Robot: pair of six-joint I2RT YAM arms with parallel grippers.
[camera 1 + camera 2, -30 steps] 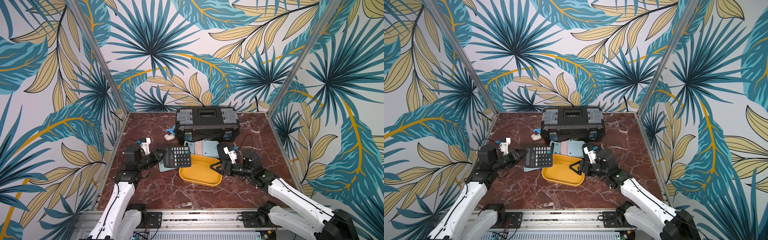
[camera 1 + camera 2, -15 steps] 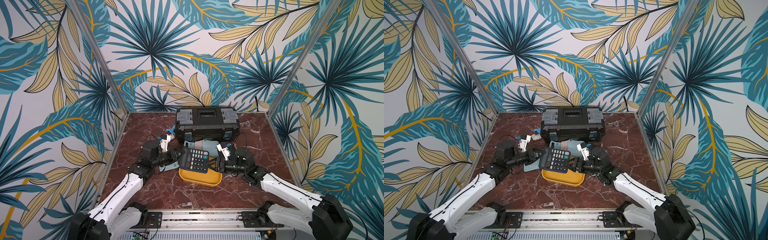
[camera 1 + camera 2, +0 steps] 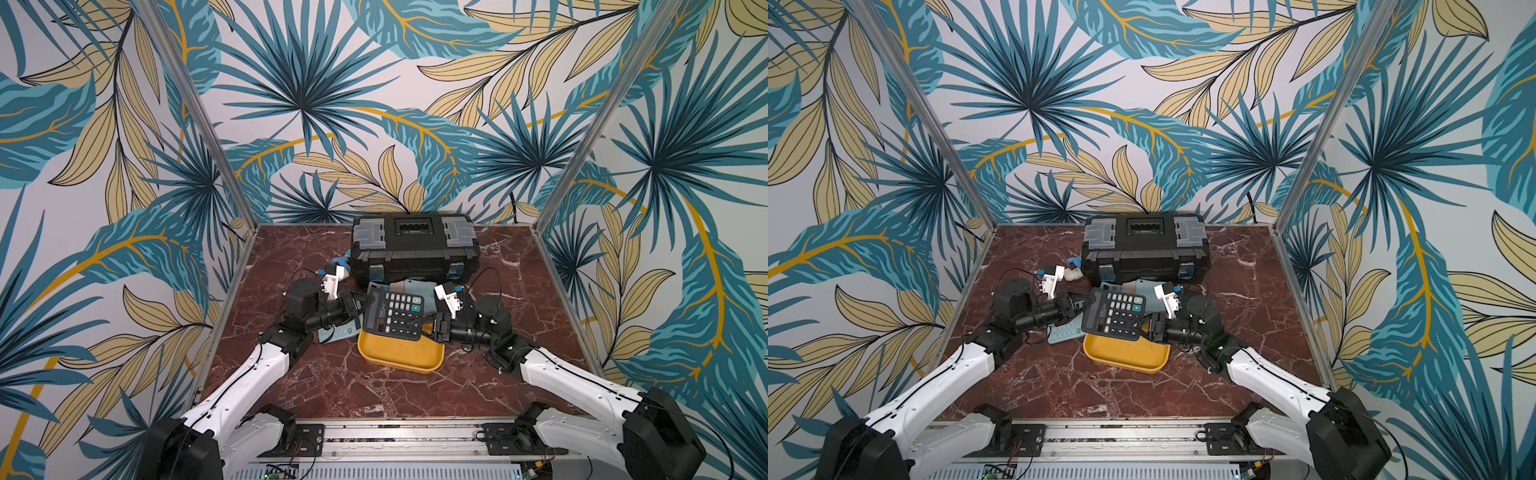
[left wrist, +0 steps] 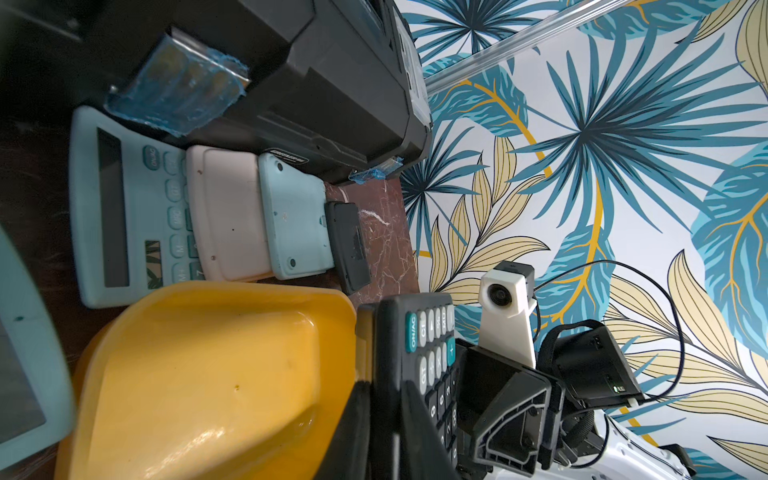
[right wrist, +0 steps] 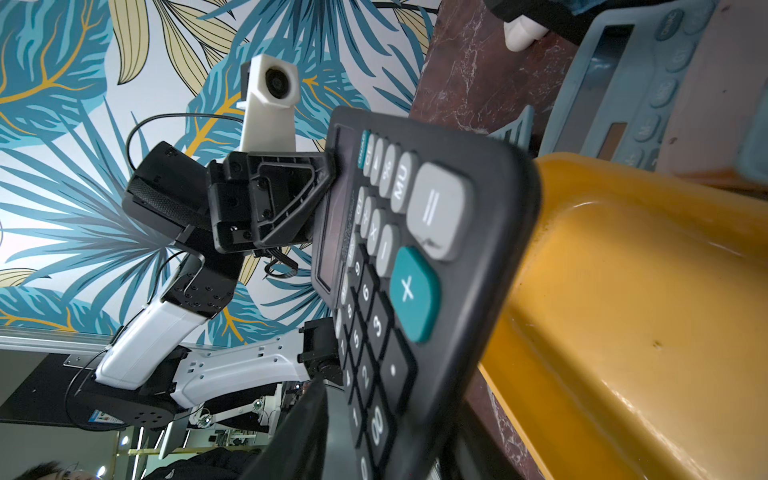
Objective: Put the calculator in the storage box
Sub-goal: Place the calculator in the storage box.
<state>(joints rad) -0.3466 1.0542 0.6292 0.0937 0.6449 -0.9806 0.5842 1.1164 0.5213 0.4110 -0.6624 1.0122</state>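
Left jaws tight on calculator (image 3: pixel 392 316) edge above storage box (image 3: pixel 397 355); right jaws' closure unclear.

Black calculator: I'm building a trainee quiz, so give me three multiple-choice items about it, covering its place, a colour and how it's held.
1. Where is the black calculator relative to the yellow tray? A flat inside it; B tilted above it; C beneath it.
2. Its plus key is: A red; B orange; C teal.
3. The left gripper is: A shut on its screen end; B open beside it; C far from it.

1 B: both top views show it tilted over the tray.
2 C: the right wrist view shows teal.
3 A: the gripper pinches the screen end.
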